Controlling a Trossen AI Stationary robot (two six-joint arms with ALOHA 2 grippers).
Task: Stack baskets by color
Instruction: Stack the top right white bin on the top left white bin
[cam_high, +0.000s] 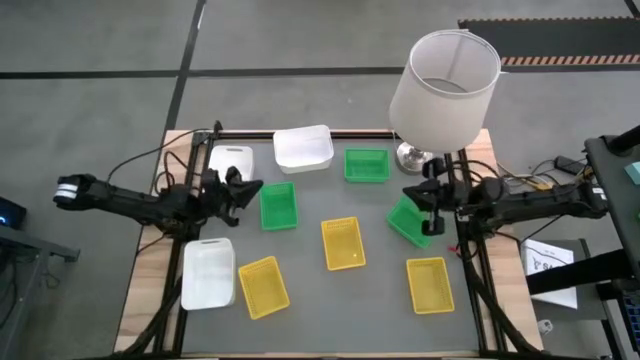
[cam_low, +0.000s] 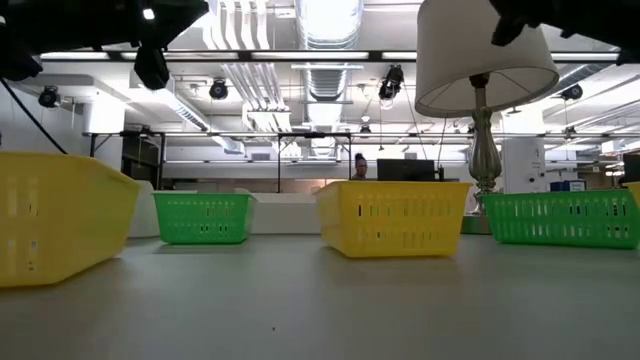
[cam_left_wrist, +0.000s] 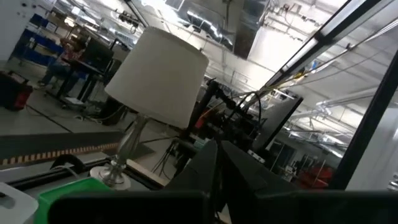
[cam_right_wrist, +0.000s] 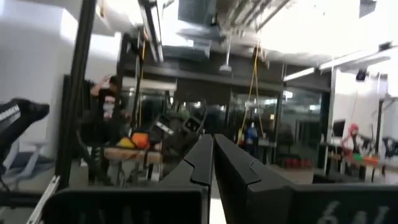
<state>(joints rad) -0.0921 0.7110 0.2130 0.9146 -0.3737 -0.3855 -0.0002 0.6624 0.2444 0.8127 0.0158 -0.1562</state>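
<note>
Three white baskets (cam_high: 303, 148), (cam_high: 231, 160), (cam_high: 208, 272), three green ones (cam_high: 366, 165), (cam_high: 278, 205), (cam_high: 408, 220) and three yellow ones (cam_high: 343, 243), (cam_high: 263, 286), (cam_high: 429, 284) stand singly on the grey table, each on its bottom. My left gripper (cam_high: 250, 188) hovers shut at the table's left, between a white and a green basket. At the right, my right gripper (cam_high: 412, 195) hovers shut above the edge of the turned green basket. Both point inward and slightly up, with their fingers closed together in the wrist views (cam_left_wrist: 217, 158), (cam_right_wrist: 213, 152). Neither holds anything.
A table lamp with a large white shade (cam_high: 445, 85) stands on its metal foot (cam_high: 412, 155) at the far right corner, close to my right arm. Cables run along both side edges. Bare grey table (cam_high: 340, 310) lies near the front edge between the yellow baskets.
</note>
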